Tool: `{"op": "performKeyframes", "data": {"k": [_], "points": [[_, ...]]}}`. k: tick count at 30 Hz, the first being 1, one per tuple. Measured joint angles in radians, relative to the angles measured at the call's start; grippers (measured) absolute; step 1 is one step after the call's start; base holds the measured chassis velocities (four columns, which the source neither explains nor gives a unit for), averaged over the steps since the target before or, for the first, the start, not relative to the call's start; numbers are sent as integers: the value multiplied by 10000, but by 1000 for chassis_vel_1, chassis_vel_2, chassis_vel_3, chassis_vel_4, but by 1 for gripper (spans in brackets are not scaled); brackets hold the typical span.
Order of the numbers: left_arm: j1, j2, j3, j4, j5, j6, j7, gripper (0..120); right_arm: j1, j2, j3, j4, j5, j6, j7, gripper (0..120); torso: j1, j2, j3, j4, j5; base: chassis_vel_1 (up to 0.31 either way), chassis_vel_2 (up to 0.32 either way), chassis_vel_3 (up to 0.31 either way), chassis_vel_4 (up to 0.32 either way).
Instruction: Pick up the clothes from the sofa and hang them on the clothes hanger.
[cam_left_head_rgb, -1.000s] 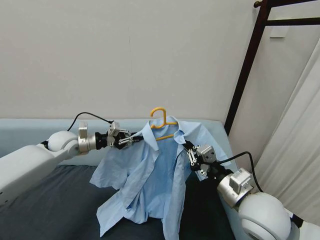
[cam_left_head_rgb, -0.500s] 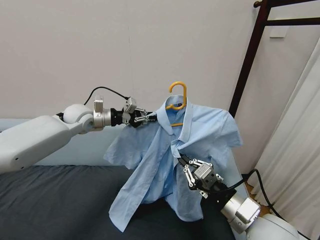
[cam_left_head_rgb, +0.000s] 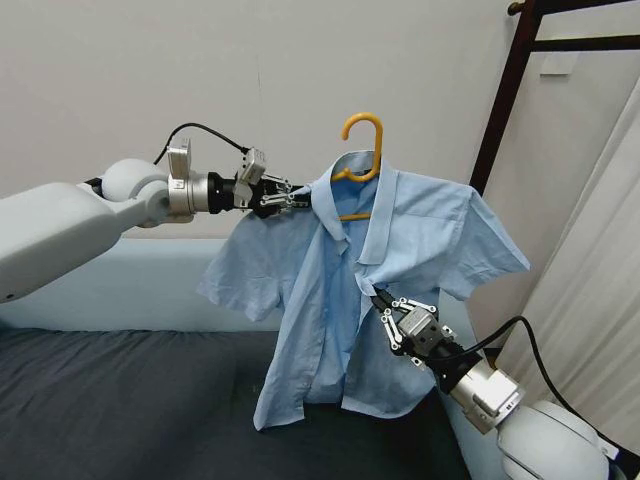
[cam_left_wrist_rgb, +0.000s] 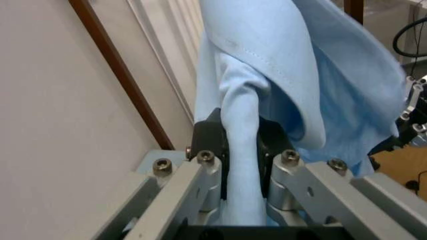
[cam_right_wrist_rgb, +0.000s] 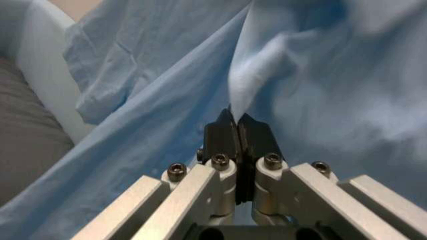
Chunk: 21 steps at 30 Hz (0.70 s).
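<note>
One big sofa (cam_left_head_rgb: 120, 400) is seen low down, with a dark seat and a pale blue back. On the right, a tall dark wooden rack (cam_left_head_rgb: 503, 100) is stood by the wall. A light blue shirt (cam_left_head_rgb: 420, 230) is held up in the air above the sofa, draped on a yellow hanger (cam_left_head_rgb: 378, 140). Its shoulder is pinched tight by the left gripper (cam_left_head_rgb: 290, 198). Its front edge is pinched tight by the right gripper (cam_left_head_rgb: 376, 299).
</note>
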<state>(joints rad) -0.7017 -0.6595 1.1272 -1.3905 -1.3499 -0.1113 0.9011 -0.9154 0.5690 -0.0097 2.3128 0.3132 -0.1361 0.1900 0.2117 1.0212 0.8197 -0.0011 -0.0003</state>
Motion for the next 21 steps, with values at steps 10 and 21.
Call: {"op": "performKeyframes", "data": {"k": [10, 21], "points": [[-223, -256, -118, 117, -12, -4, 88, 8, 80, -319, -64, -110, 62, -63, 103, 1, 1, 0, 1, -1, 0, 0, 0, 0, 0], [-224, -590, -326, 769, 131, -186, 259, 8, -1447, -793, 604, 1132, -9, -341, 582, 43, 1, 0, 1, -1, 3, 0, 0, 0, 0]]}}
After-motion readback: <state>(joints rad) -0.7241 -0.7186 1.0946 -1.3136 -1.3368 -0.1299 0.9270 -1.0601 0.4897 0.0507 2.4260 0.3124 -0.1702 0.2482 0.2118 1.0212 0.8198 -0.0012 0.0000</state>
